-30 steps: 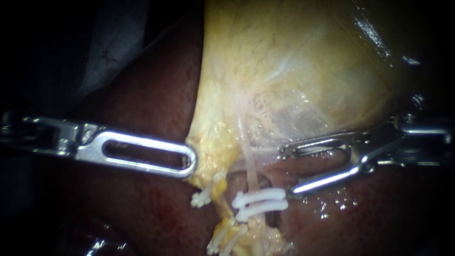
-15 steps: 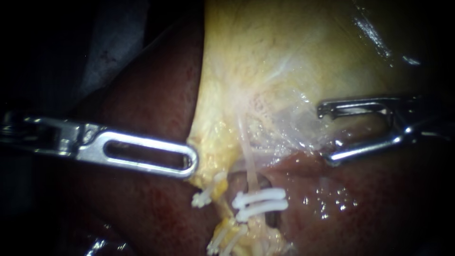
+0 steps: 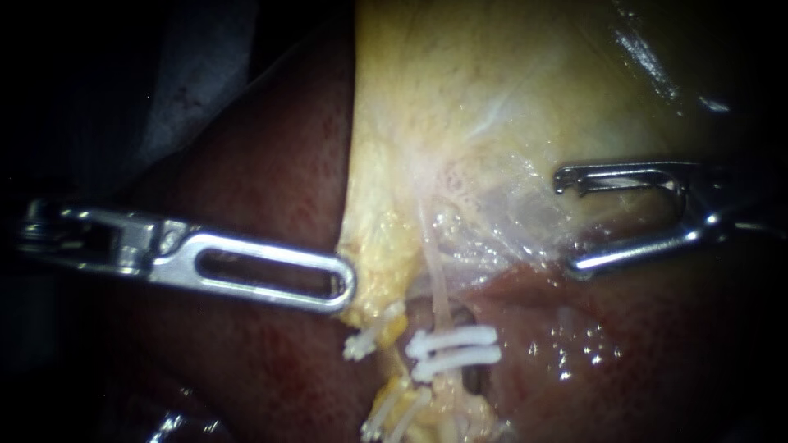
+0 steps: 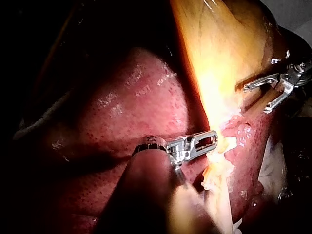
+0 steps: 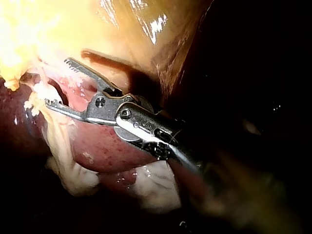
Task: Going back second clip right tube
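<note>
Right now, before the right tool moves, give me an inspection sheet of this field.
Surface: liver, dark red and wet, with the yellow gallbladder against it.
Job's things: right tube, a pale strand, carries two white clips lying side by side across it.
Clutter: more white clips beside that pair, on the left tool's side, and others lower down.
Tools: left tool, tip at the gallbladder's edge; right tool, jaws open and empty, apart from the clips.
Cables: nothing seen.
Surroundings: dark, except a grey surface behind the liver, too dim to identify.
</note>
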`<state>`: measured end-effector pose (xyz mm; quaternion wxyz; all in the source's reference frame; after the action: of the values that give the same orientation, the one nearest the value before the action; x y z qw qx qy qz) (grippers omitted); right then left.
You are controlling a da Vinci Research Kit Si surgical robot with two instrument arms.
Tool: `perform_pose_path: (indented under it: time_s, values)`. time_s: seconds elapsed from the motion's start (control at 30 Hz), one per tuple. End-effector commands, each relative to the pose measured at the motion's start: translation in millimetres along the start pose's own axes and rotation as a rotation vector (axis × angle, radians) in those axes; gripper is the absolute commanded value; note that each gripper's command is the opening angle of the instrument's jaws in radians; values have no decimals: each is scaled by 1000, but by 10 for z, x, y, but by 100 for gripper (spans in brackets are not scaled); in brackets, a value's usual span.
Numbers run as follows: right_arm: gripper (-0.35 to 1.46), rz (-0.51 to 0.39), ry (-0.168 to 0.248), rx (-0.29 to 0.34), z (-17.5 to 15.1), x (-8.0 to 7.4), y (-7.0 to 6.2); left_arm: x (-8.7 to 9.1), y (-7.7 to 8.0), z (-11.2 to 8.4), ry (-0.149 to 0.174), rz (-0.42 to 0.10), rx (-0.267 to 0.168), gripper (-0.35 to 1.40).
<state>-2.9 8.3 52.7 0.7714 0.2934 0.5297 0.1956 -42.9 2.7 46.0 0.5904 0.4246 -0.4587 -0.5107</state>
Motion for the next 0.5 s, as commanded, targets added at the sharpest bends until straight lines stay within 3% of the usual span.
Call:
perform_pose_path:
  time_s: [0.03, 0.37, 0.5]
  values:
    - [60, 0, 0, 0, 1, -1, 0, 1, 1, 3, 3, 3, 0, -35]
    - [60, -2, 0, -5, 11, -3, -4, 23, 21, 45, 35, 24, 0, -35]
    - [60, -3, 0, -3, 12, -4, -5, 24, 24, 52, 37, 27, 1, -35]
